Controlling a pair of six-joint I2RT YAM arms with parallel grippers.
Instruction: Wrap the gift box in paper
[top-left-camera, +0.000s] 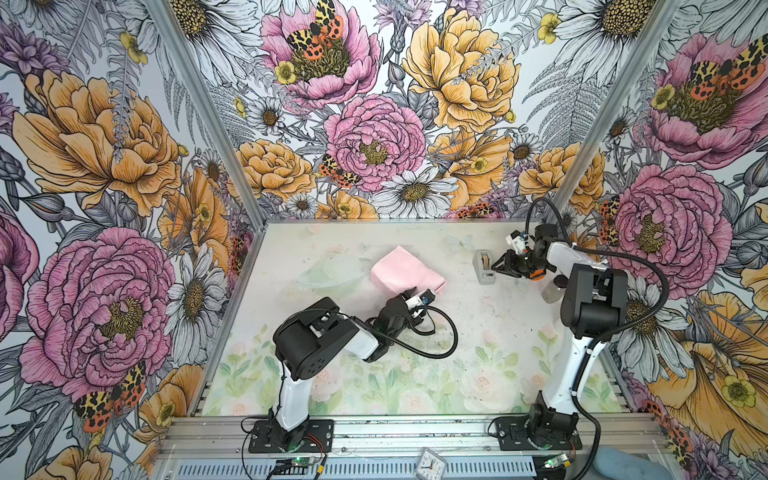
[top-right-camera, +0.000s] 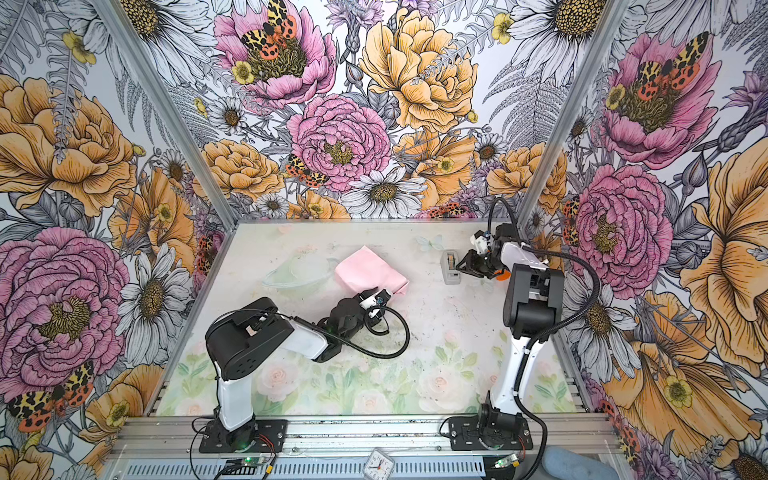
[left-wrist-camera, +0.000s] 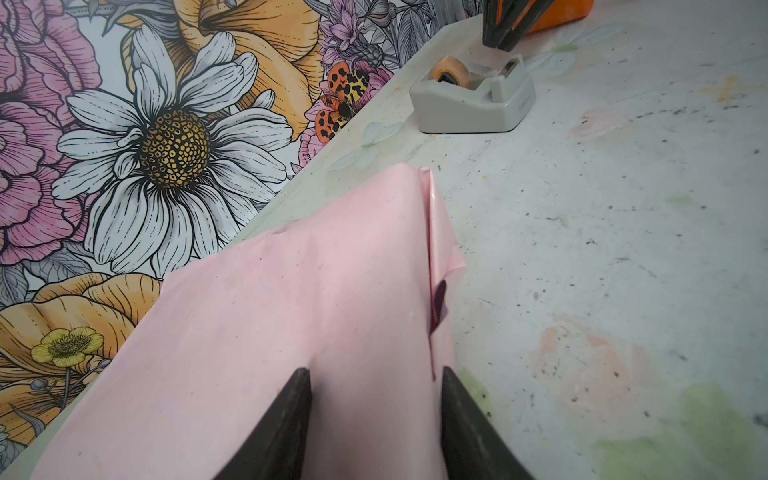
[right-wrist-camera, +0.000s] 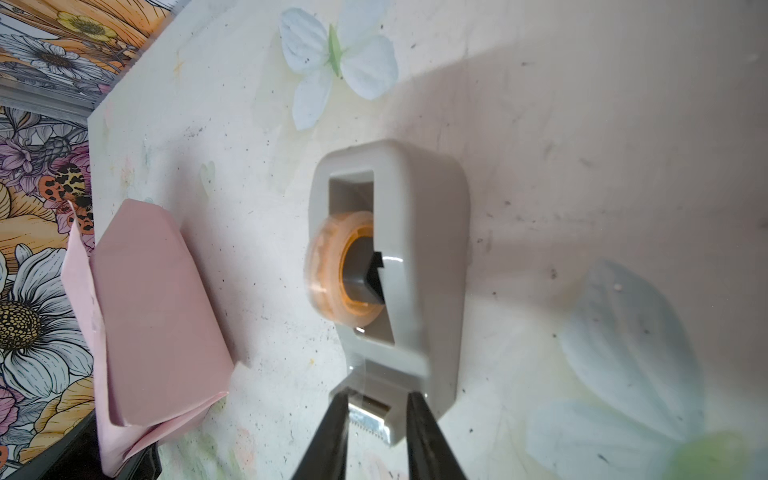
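Table (top-left-camera: 478, 332): pale floral print — scuffed, speckled
On it: the paper (top-left-camera: 405, 268), folded pink bundle — tape dispenser (top-left-camera: 483, 268) well apart

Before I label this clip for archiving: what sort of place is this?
Probably an enclosed robot test cell: flower-printed wall panels, a scuffed pastel tabletop, two black-and-white arms bolted to a rail.

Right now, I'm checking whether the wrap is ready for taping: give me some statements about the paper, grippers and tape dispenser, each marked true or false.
1. The left gripper touches the pink paper. True.
2. The right gripper is at the tape dispenser's cutter end. True.
3. The gift box lies bare beside the paper. False: no bare box shows; the paper is folded into a bundle.
4. The dispenser holds no tape. False: a clear tape roll sits in it.
5. The dispenser stands on the paper. False: they are apart.
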